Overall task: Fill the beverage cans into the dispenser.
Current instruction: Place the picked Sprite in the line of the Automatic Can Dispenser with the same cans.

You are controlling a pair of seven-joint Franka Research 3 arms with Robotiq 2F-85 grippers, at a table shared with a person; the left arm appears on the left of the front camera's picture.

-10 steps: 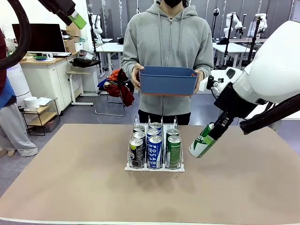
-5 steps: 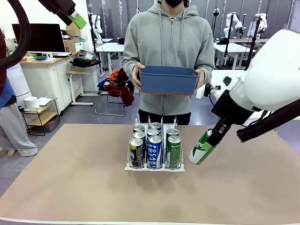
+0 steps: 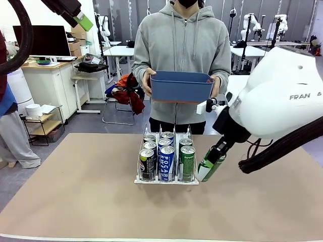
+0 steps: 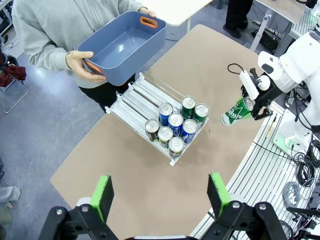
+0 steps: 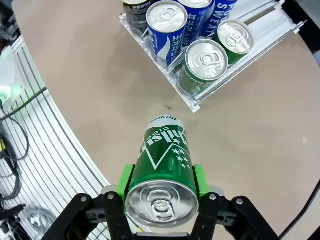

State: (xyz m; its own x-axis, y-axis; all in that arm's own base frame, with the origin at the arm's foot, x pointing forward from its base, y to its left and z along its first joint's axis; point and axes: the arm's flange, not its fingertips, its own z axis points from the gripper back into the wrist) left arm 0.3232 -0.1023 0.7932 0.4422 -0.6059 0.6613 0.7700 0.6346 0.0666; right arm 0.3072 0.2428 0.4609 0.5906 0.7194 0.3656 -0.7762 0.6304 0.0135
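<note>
My right gripper point(image 5: 161, 187) is shut on a green beverage can point(image 5: 162, 150), held tilted just above the table. In the front view this can point(image 3: 207, 167) hangs beside the right front corner of the dispenser point(image 3: 166, 181), below the gripper point(image 3: 218, 150). Several beverage cans stand in the rack: black point(image 3: 147, 164), blue-and-white point(image 3: 166, 162) and green point(image 3: 187, 161) at the front. From above, the dispenser point(image 4: 142, 95) has bare lanes at its far end. My left gripper point(image 4: 161, 194) hangs open high over the table, holding nothing.
A person at the far side holds a blue bin point(image 3: 181, 85) with both hands above the table edge; from above the bin point(image 4: 122, 47) looks empty. Bare brown tabletop point(image 3: 75, 201) spreads around the rack.
My right arm has swung left and slightly down, bringing the green can from farther right to the dispenser's right front corner. The left gripper and the person stay still.
</note>
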